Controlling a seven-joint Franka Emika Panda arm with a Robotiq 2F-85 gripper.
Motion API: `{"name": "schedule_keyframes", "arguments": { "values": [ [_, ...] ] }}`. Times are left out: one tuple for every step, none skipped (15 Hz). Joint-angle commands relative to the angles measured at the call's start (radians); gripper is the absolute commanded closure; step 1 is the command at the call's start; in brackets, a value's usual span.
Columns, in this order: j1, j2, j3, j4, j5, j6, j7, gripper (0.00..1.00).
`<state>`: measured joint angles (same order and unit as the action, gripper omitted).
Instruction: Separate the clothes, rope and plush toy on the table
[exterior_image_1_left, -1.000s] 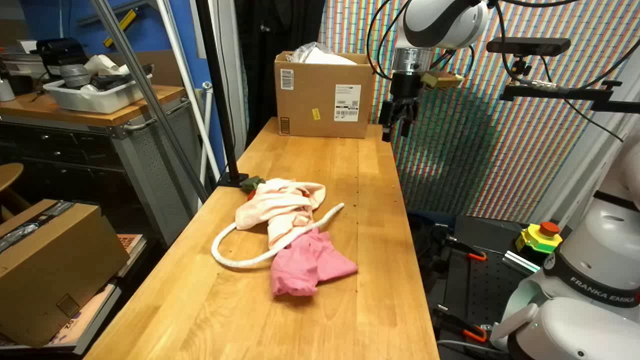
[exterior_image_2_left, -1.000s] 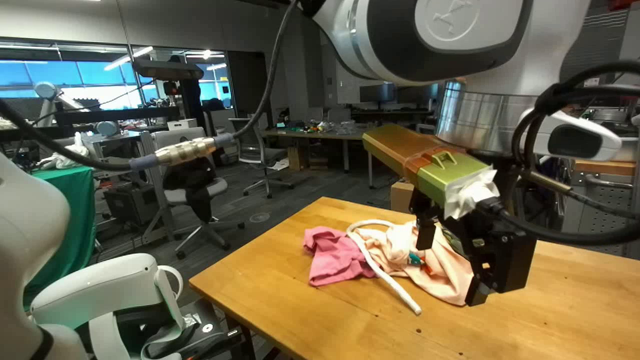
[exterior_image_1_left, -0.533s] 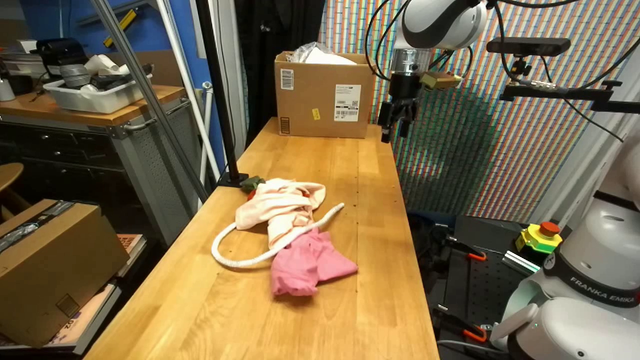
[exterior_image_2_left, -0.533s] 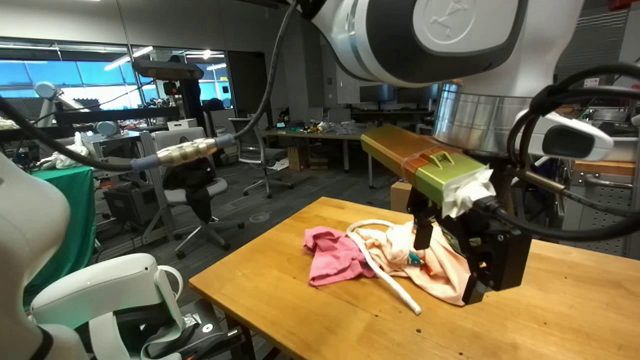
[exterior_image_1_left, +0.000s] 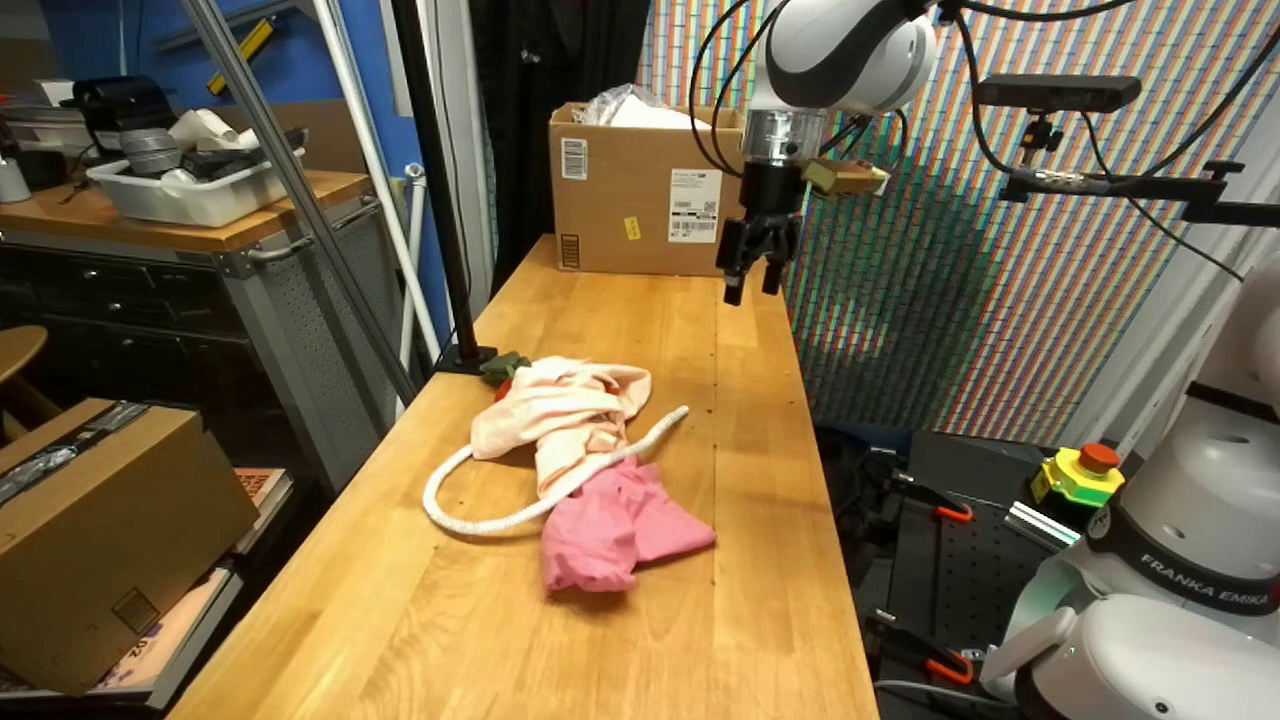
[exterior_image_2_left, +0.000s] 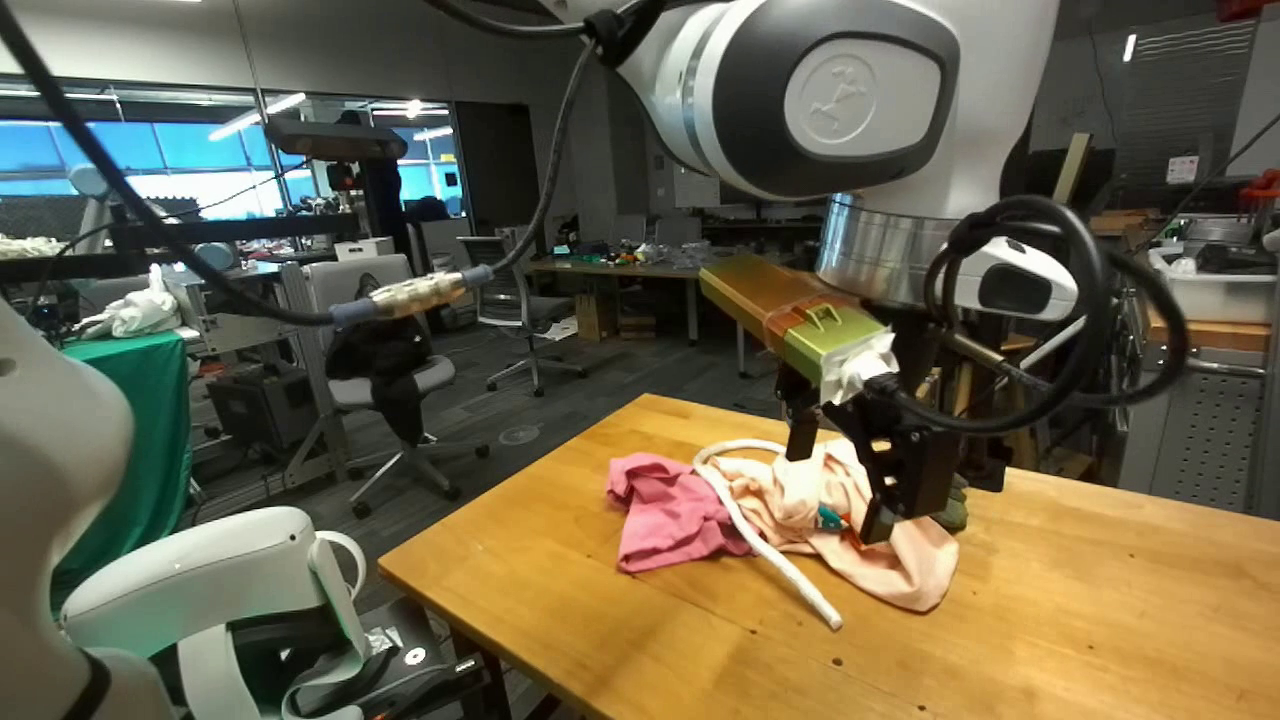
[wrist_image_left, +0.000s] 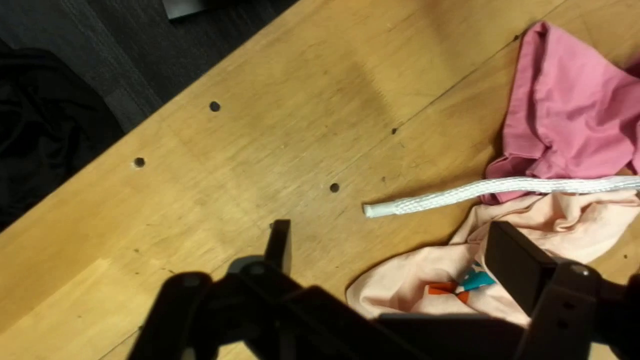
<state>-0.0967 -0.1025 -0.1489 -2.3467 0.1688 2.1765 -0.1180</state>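
1. Wrist view: the black gripper (wrist_image_left: 387, 245) hangs over a wooden table (wrist_image_left: 300, 130), its two fingers (wrist_image_left: 517, 265) spread wide apart and holding nothing.
2. Past the fingers, one end of a white rope (wrist_image_left: 500, 185) lies on the bare table; farther along, the rope crosses over the edge of a pink cloth (wrist_image_left: 575, 110).
3. A peach cloth (wrist_image_left: 420, 272) lies crumpled against the pink cloth and the rope, small teal and orange patches showing among its folds.
4. In an exterior view, a green thing (exterior_image_1_left: 505, 367) with some red beside it sticks out from the peach cloth; what it is I cannot tell.
5. In that same view I see the rope swing out in a wide curve and meet the peach cloth again.
6. In both exterior views the white arm (exterior_image_2_left: 690, 90) reaches down from above, the gripper clear of the cloths and rope.
7. In an exterior view, a cardboard box (exterior_image_1_left: 645, 190) stands at the table's far end.
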Motion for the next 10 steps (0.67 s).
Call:
{"name": "schedule_keyframes", "arguments": {
  "values": [
    [0.027,0.084,0.037,0.075,0.089,0.006,0.043,0.0],
    [0.034,0.106,0.048,0.091,0.121,0.012,0.057,0.0],
    [0.04,0.126,0.059,0.107,0.141,0.025,0.067,0.0],
    [0.047,0.154,0.072,0.128,0.155,0.036,0.079,0.0],
    [0.053,0.179,0.083,0.148,0.167,0.044,0.091,0.0],
    [0.06,0.21,0.095,0.171,0.169,0.057,0.112,0.0],
    [0.066,0.234,0.106,0.189,0.163,0.069,0.132,0.0],
    [0.075,0.263,0.117,0.208,0.149,0.091,0.156,0.0],
    [0.086,0.289,0.127,0.226,0.125,0.113,0.187,0.0],
    [0.098,0.318,0.135,0.247,0.105,0.127,0.223,0.0]
  ]
}}
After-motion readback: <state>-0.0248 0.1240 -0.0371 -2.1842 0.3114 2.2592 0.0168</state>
